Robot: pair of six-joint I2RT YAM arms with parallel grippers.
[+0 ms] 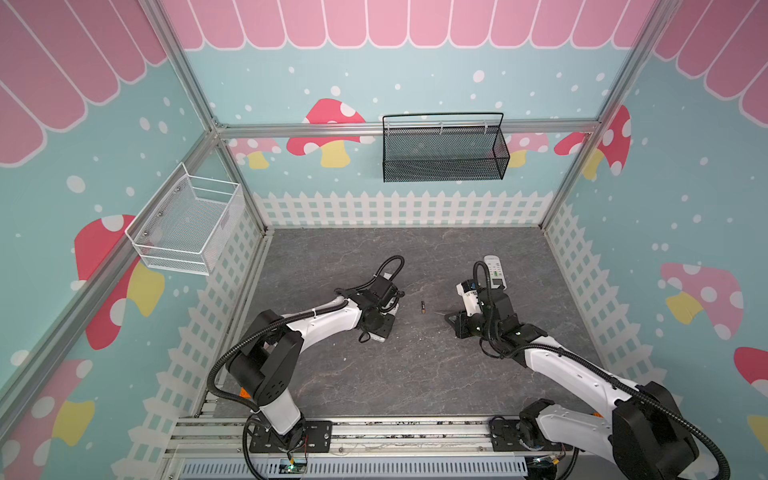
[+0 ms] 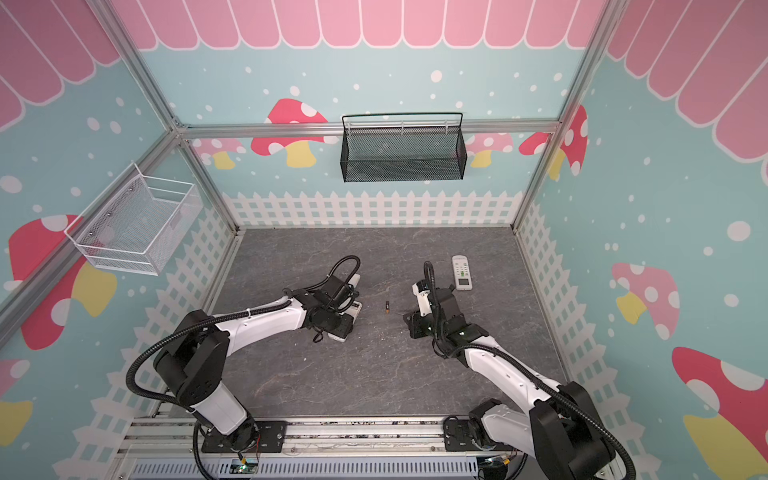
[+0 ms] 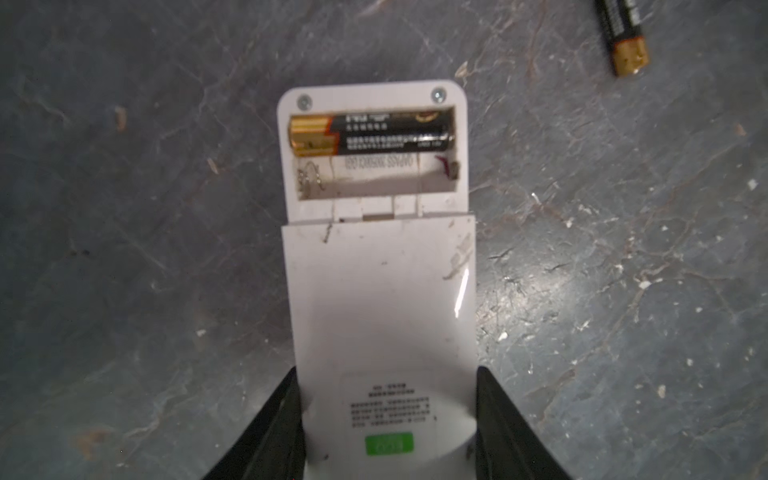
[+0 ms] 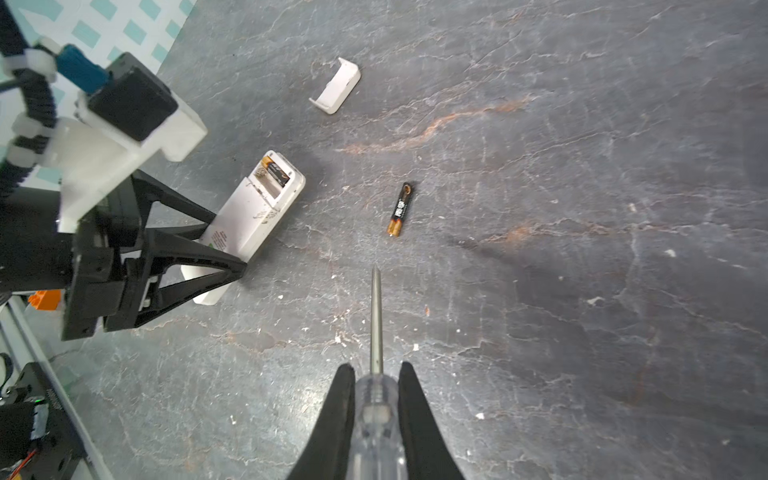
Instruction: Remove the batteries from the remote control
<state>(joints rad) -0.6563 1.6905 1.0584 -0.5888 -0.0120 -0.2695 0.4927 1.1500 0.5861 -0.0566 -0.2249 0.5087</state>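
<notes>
Left wrist view is showing us the remote [image 3: 378, 291] lying face down on the table [image 3: 124, 249] with its battery bay uncovered. One seated battery [image 3: 370, 133] is sitting in one slot, while the slot beside it is standing empty. The left claw [image 3: 386, 374] is clamping the remote by its long sides at the label end. The right claw [image 4: 376, 370] is gripping a clear-handled screwdriver [image 4: 376, 316], with the tip hanging short of the loose battery [image 4: 400, 210]. The white cover [image 4: 336, 85] is lying apart on the table, beyond the remote. We are judging the job as about half done: cover off, one battery out, one waiting to be pried up.

In both top views the loose battery [image 1: 422, 306] is lying at the middle of the frame, between the two claws and touching neither. A second remote [image 2: 462, 272] is resting right of centre, beside the right arm. Lower centre of the frame is offering bare table for swinging the screwdriver across. Fence-printed walls [image 1: 399, 210] are closing three sides and a metal rail [image 1: 395, 432] is running along the bottom edge, both well apart from the work.
</notes>
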